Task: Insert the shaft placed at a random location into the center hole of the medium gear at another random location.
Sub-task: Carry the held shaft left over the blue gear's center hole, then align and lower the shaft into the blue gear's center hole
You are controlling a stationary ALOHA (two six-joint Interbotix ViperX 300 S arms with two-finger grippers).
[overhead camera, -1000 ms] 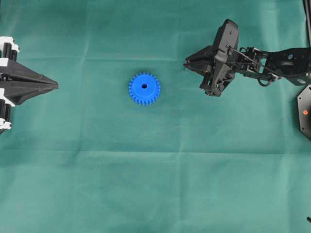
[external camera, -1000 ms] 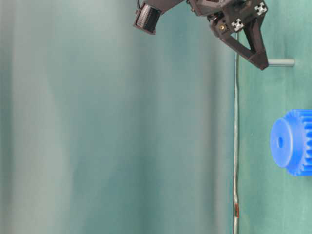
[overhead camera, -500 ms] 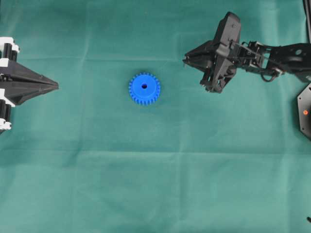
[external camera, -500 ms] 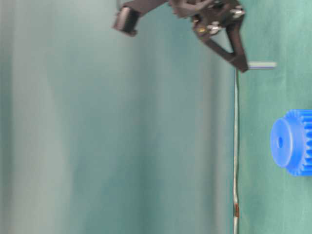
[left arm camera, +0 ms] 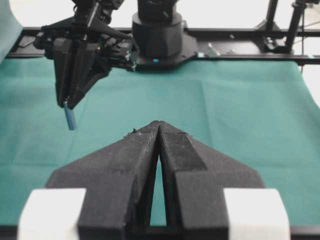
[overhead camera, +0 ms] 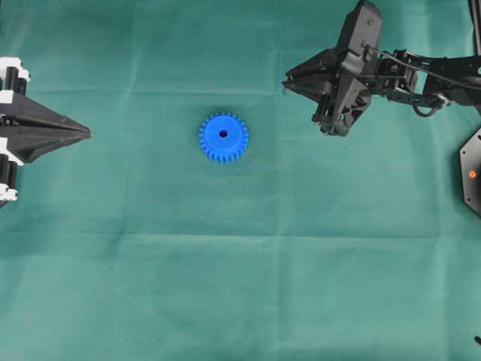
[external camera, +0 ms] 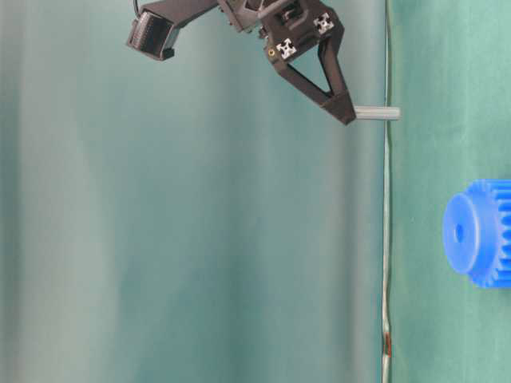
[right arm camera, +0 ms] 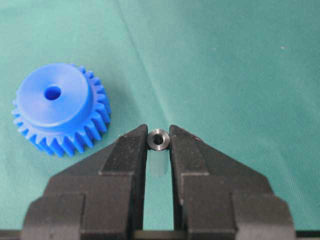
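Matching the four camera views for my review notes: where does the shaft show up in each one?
Overhead: the shaft is hidden under the right gripper, upper right.
Table-level: shaft sticks out from the gripper tip, upper right of centre.
Left wrist: shaft hangs below the right gripper, left side.
Right wrist: shaft end-on, clamped between the fingertips, centre.
Shared landmark: the medium gear, absent only from the left wrist view.

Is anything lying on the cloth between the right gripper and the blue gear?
Nothing: in the overhead view only bare green cloth separates the right gripper, shut on the shaft, from the medium gear.
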